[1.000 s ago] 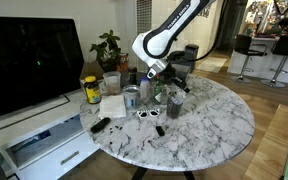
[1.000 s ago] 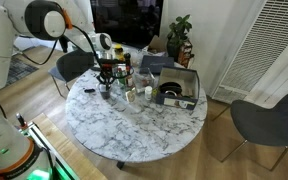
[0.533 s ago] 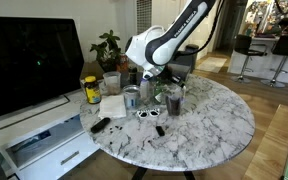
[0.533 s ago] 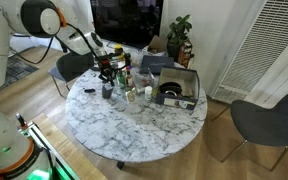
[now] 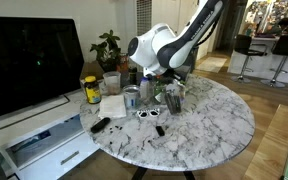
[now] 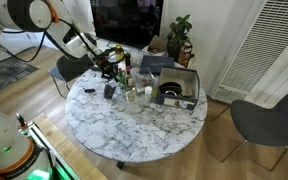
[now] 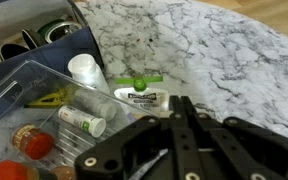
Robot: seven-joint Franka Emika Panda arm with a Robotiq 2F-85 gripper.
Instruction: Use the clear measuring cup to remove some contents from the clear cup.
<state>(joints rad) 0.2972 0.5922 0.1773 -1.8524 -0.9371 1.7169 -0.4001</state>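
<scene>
In an exterior view my gripper (image 5: 150, 76) hangs above the cluster of containers, up and to the left of the tall clear cup (image 5: 173, 101), which looks dark in its lower part. It also shows in the other exterior view (image 6: 111, 65). In the wrist view the jaws (image 7: 181, 103) are pressed together. A thin clear strip (image 7: 144, 160) crosses between the fingers and looks like the handle of the clear measuring cup. The cup's bowl is hidden. The clear cup is not in the wrist view.
A yellow-lidded jar (image 5: 90, 90), a wide pale clear container (image 5: 111, 83), a silver can (image 5: 132, 97), a white cloth (image 5: 112, 106) and sunglasses (image 5: 149, 114) stand close together. A black tray (image 6: 176, 88) is nearby. Below the wrist is a clear bin (image 7: 14, 90) with a white bottle (image 7: 87, 72).
The arm has lifted and swung away from the clear cup, toward the back of the cluster. The jaws stay closed. The clear cup has tilted.
</scene>
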